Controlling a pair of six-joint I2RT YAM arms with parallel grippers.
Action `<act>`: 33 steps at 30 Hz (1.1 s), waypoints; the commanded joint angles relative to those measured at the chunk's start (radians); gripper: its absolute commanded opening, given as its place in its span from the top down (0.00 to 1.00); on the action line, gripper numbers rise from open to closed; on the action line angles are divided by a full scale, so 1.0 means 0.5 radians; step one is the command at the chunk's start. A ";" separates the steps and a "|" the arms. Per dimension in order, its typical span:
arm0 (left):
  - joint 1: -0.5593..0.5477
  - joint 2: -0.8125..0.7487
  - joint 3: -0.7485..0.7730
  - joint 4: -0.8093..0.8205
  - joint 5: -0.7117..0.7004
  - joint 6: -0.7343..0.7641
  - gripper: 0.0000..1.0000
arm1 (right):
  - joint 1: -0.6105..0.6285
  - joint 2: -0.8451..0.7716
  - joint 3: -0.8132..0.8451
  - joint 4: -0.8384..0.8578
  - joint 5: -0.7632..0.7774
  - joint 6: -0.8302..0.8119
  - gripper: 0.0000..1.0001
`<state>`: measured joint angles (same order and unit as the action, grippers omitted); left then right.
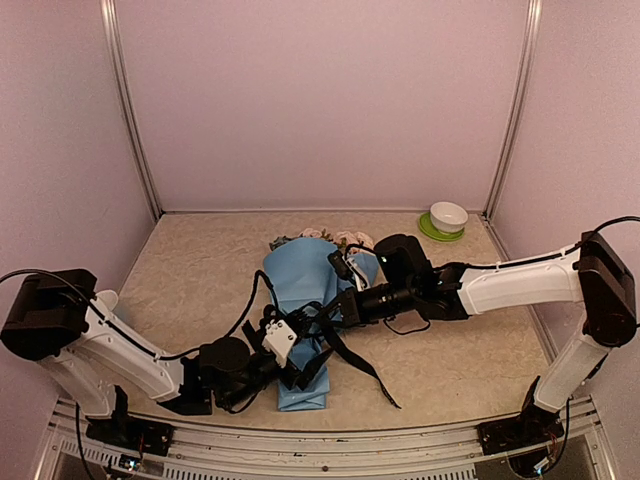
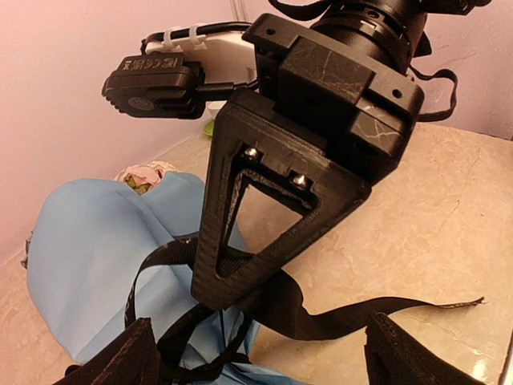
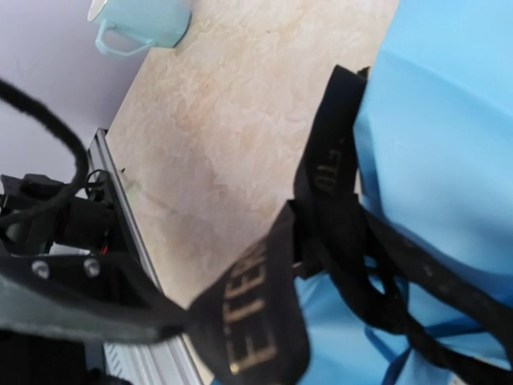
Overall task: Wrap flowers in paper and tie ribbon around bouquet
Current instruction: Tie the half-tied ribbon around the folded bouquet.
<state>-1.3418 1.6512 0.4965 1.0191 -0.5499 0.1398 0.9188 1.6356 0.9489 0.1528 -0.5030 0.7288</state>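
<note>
Near the front edge of the table [image 1: 470,360], the left gripper [image 2: 255,365] hangs low over the narrow end of the bouquet [image 1: 300,285]. Its fingers [image 2: 120,359] are spread wide, with loops of the black ribbon [image 2: 337,317] lying between them, unclamped. Just beyond, the right gripper [image 2: 218,290] is pinched tight on the ribbon above the blue paper [image 2: 88,257]. Farther back, the flowers [image 1: 320,238] poke from the cone's wide end. In the far right corner a white bowl [image 1: 449,214] sits on a green plate [image 1: 428,230].
</note>
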 commanded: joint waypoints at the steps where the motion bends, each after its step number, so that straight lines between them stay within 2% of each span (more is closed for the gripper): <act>1: -0.028 -0.078 -0.091 0.151 0.042 -0.027 0.08 | -0.001 -0.060 -0.005 0.024 0.045 0.021 1.00; 3: -0.025 -0.037 -0.043 0.160 -0.058 0.034 0.02 | -0.003 -0.055 -0.009 0.021 0.043 0.023 1.00; 6: -0.012 0.130 0.102 0.202 -0.297 0.188 0.01 | -0.001 -0.051 -0.008 0.023 0.043 0.024 1.00; 8: 0.010 0.234 0.160 0.292 -0.327 0.286 0.01 | -0.002 -0.045 0.002 0.015 0.040 0.024 1.00; 13: 0.102 0.266 0.145 0.330 -0.301 0.136 0.02 | 0.000 -0.043 -0.002 0.013 0.051 0.030 1.00; 16: 0.145 0.217 0.087 0.310 -0.142 0.054 0.11 | 0.002 -0.047 -0.003 0.030 0.052 0.036 1.00; 20: 0.148 0.226 0.082 0.292 -0.051 0.048 0.29 | 0.003 -0.017 0.014 0.032 0.029 0.036 1.00; 24: 0.156 0.262 0.100 0.285 -0.067 0.035 0.32 | 0.008 -0.016 0.011 0.054 0.018 0.048 1.00; 26: 0.164 0.264 0.105 0.285 -0.069 0.025 0.39 | 0.009 -0.018 0.020 0.037 0.024 0.039 1.00; 28: 0.172 0.262 0.115 0.279 -0.060 0.021 0.43 | 0.008 -0.013 0.018 0.040 0.014 0.041 1.00; 33: 0.184 0.251 0.130 0.235 -0.056 0.011 0.61 | 0.010 -0.008 0.009 0.062 -0.013 0.062 1.00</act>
<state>-1.2625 1.7798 0.5453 1.1366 -0.5808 0.1577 0.9195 1.6341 0.9489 0.1658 -0.4915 0.7509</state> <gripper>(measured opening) 0.438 0.003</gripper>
